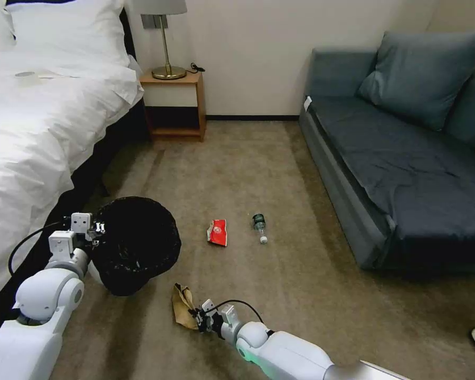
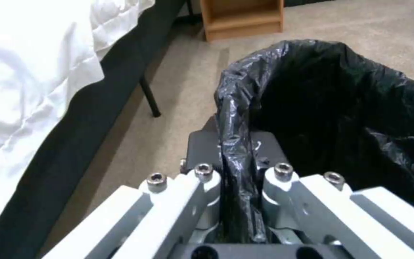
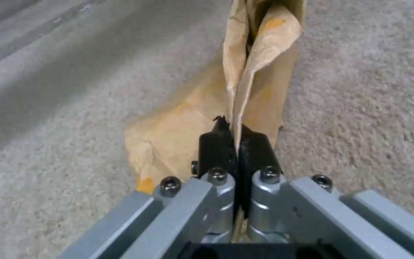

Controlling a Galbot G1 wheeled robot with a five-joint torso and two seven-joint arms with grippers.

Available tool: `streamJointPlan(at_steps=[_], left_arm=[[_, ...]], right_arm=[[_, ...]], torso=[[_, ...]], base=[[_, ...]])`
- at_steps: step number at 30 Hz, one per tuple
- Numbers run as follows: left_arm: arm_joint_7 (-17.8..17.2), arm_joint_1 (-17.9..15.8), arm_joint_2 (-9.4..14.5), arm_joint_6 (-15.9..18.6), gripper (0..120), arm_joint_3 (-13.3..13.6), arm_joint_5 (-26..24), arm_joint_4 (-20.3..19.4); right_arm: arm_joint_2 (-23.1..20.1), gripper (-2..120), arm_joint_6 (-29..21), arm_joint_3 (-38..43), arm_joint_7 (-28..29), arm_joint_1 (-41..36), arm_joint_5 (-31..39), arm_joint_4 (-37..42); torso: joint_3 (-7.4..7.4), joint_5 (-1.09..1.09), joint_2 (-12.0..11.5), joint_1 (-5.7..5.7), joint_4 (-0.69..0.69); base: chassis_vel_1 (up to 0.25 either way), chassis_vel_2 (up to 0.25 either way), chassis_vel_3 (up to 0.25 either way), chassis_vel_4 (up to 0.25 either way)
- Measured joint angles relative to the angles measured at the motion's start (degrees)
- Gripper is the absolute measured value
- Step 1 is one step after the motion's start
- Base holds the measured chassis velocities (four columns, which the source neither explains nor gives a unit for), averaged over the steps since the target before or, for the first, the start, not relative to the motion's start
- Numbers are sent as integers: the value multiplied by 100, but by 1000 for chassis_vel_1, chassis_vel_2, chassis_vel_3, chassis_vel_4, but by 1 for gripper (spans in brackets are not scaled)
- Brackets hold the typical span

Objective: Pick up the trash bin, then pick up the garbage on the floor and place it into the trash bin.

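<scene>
1. My right gripper at 6 o'clock is pinched tight on the brown paper bag.
2. My left gripper at 9 o'clock clamps the trash bin rim.
3. Farther – red packet, bottle on the carpet.

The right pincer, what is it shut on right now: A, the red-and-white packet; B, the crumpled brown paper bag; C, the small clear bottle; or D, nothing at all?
B: the right pincer has its black fingertips pressed together on a fold of the crumpled brown paper bag, low over the carpet, while the red-and-white packet and the small clear bottle lie apart from it farther off.
</scene>
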Motion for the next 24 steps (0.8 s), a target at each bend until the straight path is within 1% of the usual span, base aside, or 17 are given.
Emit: streamJointPlan(at_steps=[3, 6, 7, 9, 11, 12, 13, 18, 24], left_arm=[[-2, 9, -2, 14, 5, 11, 3, -11], [-3, 30, 9, 22, 5, 12, 11, -25], [-3, 30, 9, 22, 5, 12, 11, -25], [-4, 21, 22, 36, 5, 17, 12, -27], [-4, 21, 22, 36, 5, 17, 12, -27], [-5, 4, 27, 41, 5, 42, 13, -17], [-5, 4, 27, 41, 5, 42, 13, -17], [-7, -42, 9, 42, 5, 98, 34, 79], [-7, -66, 2, 42, 5, 134, 43, 108]], right_arm=[[-51, 0, 27, 58, -5, -13, -47, 47], [-231, 0, 35, 224, -7, 40, -32, 187], [-231, 0, 35, 224, -7, 40, -32, 187], [-416, 0, 35, 335, -7, 137, 10, 340], [-416, 0, 35, 335, -7, 137, 10, 340], [-571, 0, 35, 431, -7, 211, 42, 487], [-571, 0, 35, 431, -7, 211, 42, 487], [-830, 0, 40, 687, -10, 365, 56, 814], [-960, 0, 40, 826, -13, 459, 104, 1013]], torso=[[0, 0, 0, 0, 0], [0, -2, 0, 0, 0], [0, -2, 0, 0, 0], [0, -1, 0, 0, 0], [0, -1, 0, 0, 0], [0, -2, 0, 0, -1], [0, -2, 0, 0, -1], [0, 0, 0, 0, 0], [0, 0, 0, 0, 1]], base=[[0, 0, 0, 0], [0, 0, 0, 0], [0, 0, 0, 0], [0, 0, 0, 0], [0, 0, 0, 0], [0, 0, 0, 0], [0, 0, 0, 0], [0, 0, 0, 0], [0, 0, 0, 0]])
